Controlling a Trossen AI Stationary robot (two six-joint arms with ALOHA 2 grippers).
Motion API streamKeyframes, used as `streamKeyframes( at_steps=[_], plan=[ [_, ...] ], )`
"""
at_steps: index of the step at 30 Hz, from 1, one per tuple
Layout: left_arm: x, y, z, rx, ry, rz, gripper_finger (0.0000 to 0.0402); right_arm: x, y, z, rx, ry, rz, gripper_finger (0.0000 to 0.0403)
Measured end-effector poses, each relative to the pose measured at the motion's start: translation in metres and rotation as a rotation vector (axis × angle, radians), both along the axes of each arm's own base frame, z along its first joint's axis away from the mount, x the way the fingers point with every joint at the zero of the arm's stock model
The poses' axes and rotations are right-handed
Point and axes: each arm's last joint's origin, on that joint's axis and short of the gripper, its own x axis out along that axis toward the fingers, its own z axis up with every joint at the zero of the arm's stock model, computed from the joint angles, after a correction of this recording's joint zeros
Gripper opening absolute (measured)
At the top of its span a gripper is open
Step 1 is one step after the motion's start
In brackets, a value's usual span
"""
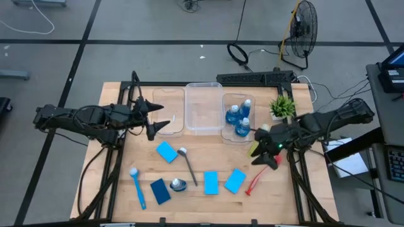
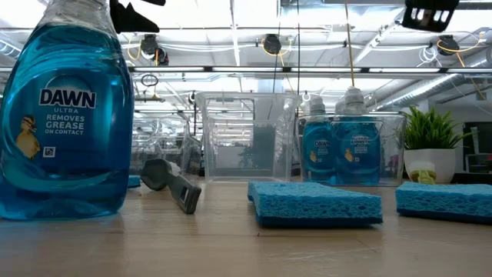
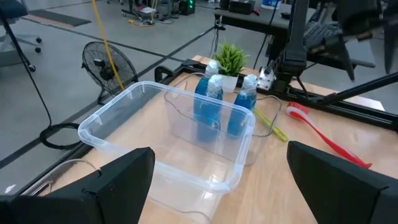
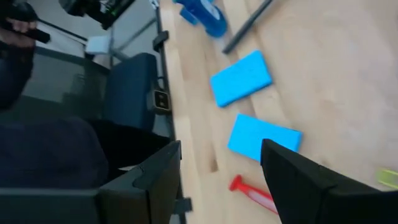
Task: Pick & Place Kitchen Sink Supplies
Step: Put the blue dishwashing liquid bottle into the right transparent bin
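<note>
Three blue bottles stand in the right clear bin; they also show in the left wrist view. A fourth bottle stands on the table. Several blue sponges lie flat: one far left, a darker one, two near right. The blue, grey, red and yellow-green brushes lie on the table. My left gripper is open and empty above the left bin. My right gripper is open and empty, raised over the yellow-green brush.
The middle bin and left bin stand in a row at the back of the table with nothing inside. A small green potted plant stands at the back right, beside the right arm. A fan and cables lie on the floor beyond the table.
</note>
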Motion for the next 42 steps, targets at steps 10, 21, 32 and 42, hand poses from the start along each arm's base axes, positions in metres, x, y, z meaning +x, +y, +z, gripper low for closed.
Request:
streamKeyframes(
  at_steps=[10, 21, 32, 42],
  plan=[
    [0.000, 0.000, 0.000, -0.019, -0.011, 0.005, 0.0365, 0.008, 0.009, -0.012, 0.074, -0.086, -0.006, 0.0210],
    [0.000, 0.000, 0.000, -0.019, -0.011, 0.004, 0.0365, 0.010, 0.009, -0.011, 0.050, -0.123, -0.007, 0.0210],
    [0.000, 0.000, 0.000, -0.019, -0.011, 0.004, 0.0365, 0.018, 0.024, -0.033, 0.055, 0.064, 0.027, 0.0210],
    [0.001, 0.000, 0.002, -0.020, -0.026, 0.003, 0.0365, 0.030, 0.030, -0.040, 0.113, 0.096, 0.025, 0.0210]
  ],
)
